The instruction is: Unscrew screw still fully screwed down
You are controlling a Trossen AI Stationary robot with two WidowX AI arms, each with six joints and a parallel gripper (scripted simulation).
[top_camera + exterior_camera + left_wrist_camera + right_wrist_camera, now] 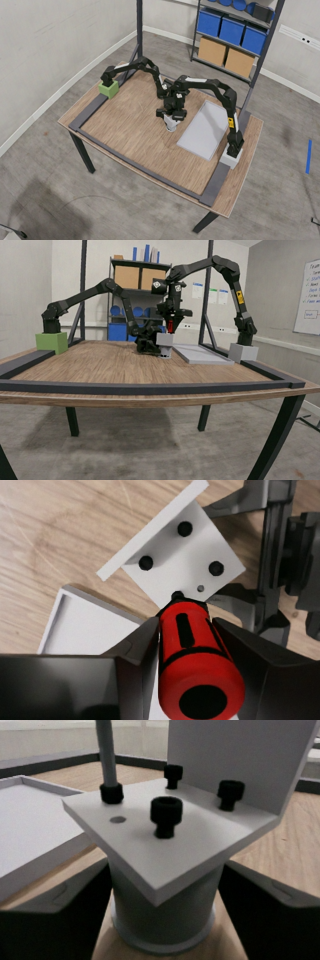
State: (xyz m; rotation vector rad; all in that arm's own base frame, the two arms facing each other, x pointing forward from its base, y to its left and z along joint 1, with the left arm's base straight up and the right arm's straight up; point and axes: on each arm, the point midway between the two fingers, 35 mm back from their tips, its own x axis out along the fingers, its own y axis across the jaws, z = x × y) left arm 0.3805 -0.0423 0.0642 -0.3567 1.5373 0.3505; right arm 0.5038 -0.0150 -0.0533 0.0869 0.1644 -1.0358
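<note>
The joint module (171,128) (165,351) (167,920) stands upright, the grey bracket (164,339) (172,555) (210,835) on top. Three black screws, the near one (166,812), the right one (231,792) and the back one (172,774), stand proud with shank showing. The fourth screw (111,794) sits with its head down at the plate, beside a small hole. My left gripper (170,327) (184,624) is shut on the red screwdriver (200,667), whose shaft meets the fourth screw. My right gripper (164,863) is shut on the module's round body, low under the bracket.
A shallow grey tray (204,129) (204,353) (30,825) lies close beside the module, on the left arm's side. Both arms crowd together above and behind the module. A dark frame rail (134,162) (144,389) runs along the table edge.
</note>
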